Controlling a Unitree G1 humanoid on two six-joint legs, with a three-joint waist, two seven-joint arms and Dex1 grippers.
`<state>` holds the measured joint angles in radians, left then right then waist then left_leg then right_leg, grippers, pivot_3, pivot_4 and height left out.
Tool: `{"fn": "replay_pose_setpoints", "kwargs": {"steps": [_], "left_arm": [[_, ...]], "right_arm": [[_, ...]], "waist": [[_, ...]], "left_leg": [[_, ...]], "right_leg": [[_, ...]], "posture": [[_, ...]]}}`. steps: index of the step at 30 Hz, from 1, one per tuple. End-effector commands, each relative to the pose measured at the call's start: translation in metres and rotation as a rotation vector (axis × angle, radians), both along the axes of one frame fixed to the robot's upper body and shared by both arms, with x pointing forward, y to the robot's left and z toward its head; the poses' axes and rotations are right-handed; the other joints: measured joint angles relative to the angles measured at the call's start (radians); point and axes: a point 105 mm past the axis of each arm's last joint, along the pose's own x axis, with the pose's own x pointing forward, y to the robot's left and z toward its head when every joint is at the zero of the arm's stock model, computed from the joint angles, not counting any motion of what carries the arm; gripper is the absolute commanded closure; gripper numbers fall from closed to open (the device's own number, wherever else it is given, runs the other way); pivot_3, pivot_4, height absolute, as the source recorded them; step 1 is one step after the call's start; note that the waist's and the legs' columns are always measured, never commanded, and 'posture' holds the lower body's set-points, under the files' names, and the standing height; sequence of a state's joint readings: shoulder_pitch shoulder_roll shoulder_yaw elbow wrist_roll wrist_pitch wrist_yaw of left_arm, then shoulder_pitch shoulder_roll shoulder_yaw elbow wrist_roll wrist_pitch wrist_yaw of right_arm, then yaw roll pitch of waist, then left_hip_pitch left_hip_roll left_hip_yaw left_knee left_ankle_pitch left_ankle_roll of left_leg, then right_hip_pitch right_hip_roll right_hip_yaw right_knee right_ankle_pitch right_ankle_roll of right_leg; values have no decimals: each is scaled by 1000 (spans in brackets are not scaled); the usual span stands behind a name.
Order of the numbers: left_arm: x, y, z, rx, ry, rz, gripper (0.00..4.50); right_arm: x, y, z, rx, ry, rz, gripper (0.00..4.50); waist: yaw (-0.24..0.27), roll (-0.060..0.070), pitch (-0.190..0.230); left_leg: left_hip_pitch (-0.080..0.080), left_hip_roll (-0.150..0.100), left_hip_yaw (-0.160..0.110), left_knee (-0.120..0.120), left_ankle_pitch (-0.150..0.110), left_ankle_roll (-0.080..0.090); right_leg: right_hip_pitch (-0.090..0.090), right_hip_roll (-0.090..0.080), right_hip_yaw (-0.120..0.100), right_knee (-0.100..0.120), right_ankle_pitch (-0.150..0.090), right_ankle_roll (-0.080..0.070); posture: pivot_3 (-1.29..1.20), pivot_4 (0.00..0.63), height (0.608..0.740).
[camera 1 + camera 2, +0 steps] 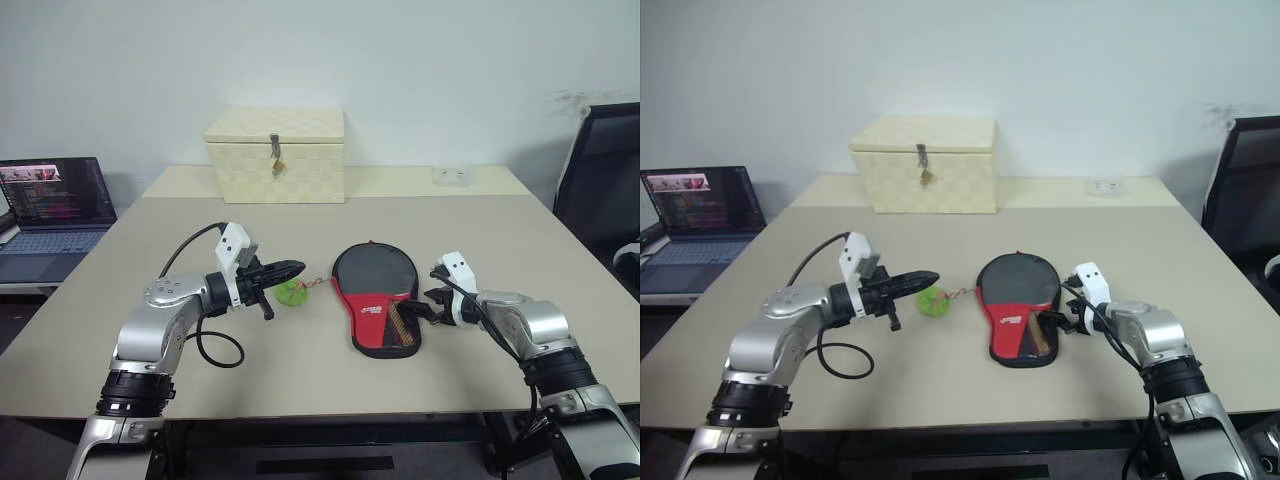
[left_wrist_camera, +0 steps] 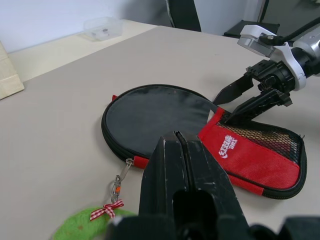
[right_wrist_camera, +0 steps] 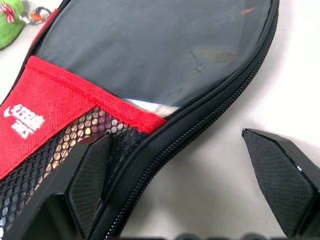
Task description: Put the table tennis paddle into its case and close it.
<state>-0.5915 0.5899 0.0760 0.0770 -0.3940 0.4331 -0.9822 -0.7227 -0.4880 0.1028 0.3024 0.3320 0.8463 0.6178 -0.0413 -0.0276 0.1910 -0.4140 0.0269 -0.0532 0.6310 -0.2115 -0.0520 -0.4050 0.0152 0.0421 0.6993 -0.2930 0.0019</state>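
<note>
Currently the flat paddle-shaped black fabric zip case with the red mesh pocket and white logo [image 1: 375, 298] lies on the beige table [image 1: 480, 230], round end away from the robot, narrow handle end toward it, so its long axis runs roughly fore-aft. Through the mesh a light wooden handle shows, so the table tennis paddle [image 1: 402, 325] looks already inside. The right gripper [image 1: 425, 303] is the nearer tool: it sits at the case's right edge beside the narrow end, jaws spread wide, one finger over the mesh and the other out over bare table, straddling the zip edge; nothing gripped. Right forearm is angled in and slightly down. The left gripper [image 1: 290, 269] hovers level, fingers clenched with nothing between them, pointing at the fuzzy green charm [image 1: 292, 292] clipped at the case's left side. Likely next: closing the zip.
</note>
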Motion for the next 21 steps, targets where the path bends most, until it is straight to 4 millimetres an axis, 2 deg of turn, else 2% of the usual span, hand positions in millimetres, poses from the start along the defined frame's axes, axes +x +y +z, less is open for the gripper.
{"fn": "replay_pose_setpoints", "kwargs": {"steps": [1,4,9,15,16,21], "left_arm": [[-4,2,17,-2,-64,-1,4498],[-4,3,16,1,-66,5,4500],[-5,8,14,10,-62,21,4500],[-7,14,8,28,-49,35,4500],[-8,14,8,29,-46,28,4500],[-19,14,8,16,-14,-53,4500]], "right_arm": [[-11,20,-9,3,54,99,180],[-16,30,-16,-1,86,135,835],[-21,31,-27,-23,116,148,2554],[-14,35,-25,11,116,126,4319],[-11,37,-23,25,115,123,4487],[-9,55,-10,111,136,170,4487]], "waist": [[-1,0,0],[-7,0,0],[-14,0,0],[-15,-1,-1],[-16,-1,-2],[-25,-2,-2]], "left_leg": [[0,0,0,0,0,0],[0,0,0,0,0,0],[1,0,0,0,0,0],[3,0,1,0,0,0],[3,0,1,0,0,0],[9,0,5,-1,0,0]], "right_leg": [[0,0,0,0,0,0],[0,0,0,0,0,0],[0,0,0,0,0,0],[1,0,0,1,1,-1],[2,0,0,1,1,-1],[5,2,1,1,1,-1]], "posture": [[0,150,740],[0,150,740],[0,150,740],[0,150,740],[0,150,740],[0,150,740]]}}
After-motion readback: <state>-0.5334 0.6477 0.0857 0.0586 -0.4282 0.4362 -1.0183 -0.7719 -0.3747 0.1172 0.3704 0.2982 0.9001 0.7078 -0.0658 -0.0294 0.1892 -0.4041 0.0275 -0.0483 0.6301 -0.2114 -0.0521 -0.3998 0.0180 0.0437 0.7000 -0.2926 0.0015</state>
